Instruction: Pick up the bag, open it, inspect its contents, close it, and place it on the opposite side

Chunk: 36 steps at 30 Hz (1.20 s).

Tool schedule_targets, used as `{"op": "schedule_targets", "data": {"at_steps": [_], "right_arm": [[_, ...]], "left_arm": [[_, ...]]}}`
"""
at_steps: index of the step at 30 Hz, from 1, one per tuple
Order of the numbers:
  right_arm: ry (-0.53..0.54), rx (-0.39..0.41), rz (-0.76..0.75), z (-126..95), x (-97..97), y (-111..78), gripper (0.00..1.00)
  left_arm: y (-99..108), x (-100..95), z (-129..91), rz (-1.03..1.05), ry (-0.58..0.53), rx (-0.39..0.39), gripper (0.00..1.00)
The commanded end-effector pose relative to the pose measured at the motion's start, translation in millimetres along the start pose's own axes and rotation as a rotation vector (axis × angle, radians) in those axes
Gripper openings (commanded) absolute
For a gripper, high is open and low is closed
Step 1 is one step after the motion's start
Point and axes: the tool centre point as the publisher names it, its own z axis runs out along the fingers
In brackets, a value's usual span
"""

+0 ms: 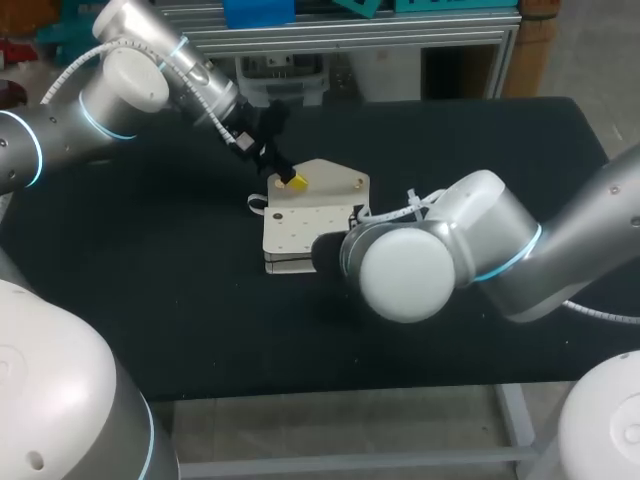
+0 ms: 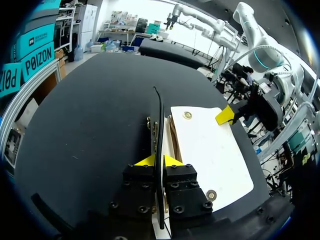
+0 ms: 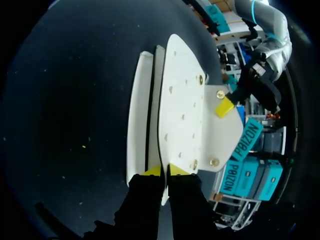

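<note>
Left gripper (image 2: pixel 159 161): its fingers are sitting nearly together and pinching a thin dark strip (image 2: pixel 158 125) that runs up between the yellow tips. I cannot tell whether this strip is a strap or the flap's edge seen end-on. In the head view this gripper is resting at the far edge of the bag (image 1: pixel 305 225), on the flap (image 1: pixel 330 178).

Right gripper (image 3: pixel 165 171): its fingers are clamping the near edge of the bag's white front panel from both sides. In the head view it is lying hidden behind its own wrist.

The bag is cream-white and is lying flat near the middle of the black table (image 1: pixel 150 270), between the two arms. The flap is folded outward, showing gold studs (image 3: pixel 220 94) at its corners.
</note>
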Motion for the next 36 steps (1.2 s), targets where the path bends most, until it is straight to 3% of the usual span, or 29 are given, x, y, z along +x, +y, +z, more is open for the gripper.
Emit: {"op": "schedule_targets", "data": {"at_steps": [1,13,20,26,34,35,36], "right_arm": [[-0.377,-0.004,0.001,3.7,3.7,1.5,0.00],[-0.377,-0.004,0.001,3.7,3.7,1.5,0.00],[-0.377,-0.004,0.001,3.7,3.7,1.5,0.00],[-0.377,-0.004,0.001,3.7,3.7,1.5,0.00],[-0.377,-0.004,0.001,3.7,3.7,1.5,0.00],[-0.377,-0.004,0.001,3.7,3.7,1.5,0.00],[-0.377,-0.004,0.001,3.7,3.7,1.5,0.00]], "left_arm": [[1.7,10.0,6.1,0.040,-0.038,-0.021,0.00],[9.6,51.0,10.8,0.321,-0.141,0.050,0.00],[21.5,72.2,29.3,0.458,-0.161,0.036,0.00],[23.3,79.5,44.9,0.494,-0.185,-0.033,0.00],[25.8,89.5,39.4,0.512,-0.224,-0.021,0.00],[25.1,90.9,35.4,0.516,-0.231,-0.008,0.07],[24.0,91.6,31.9,0.513,-0.240,-0.001,0.33]]}}
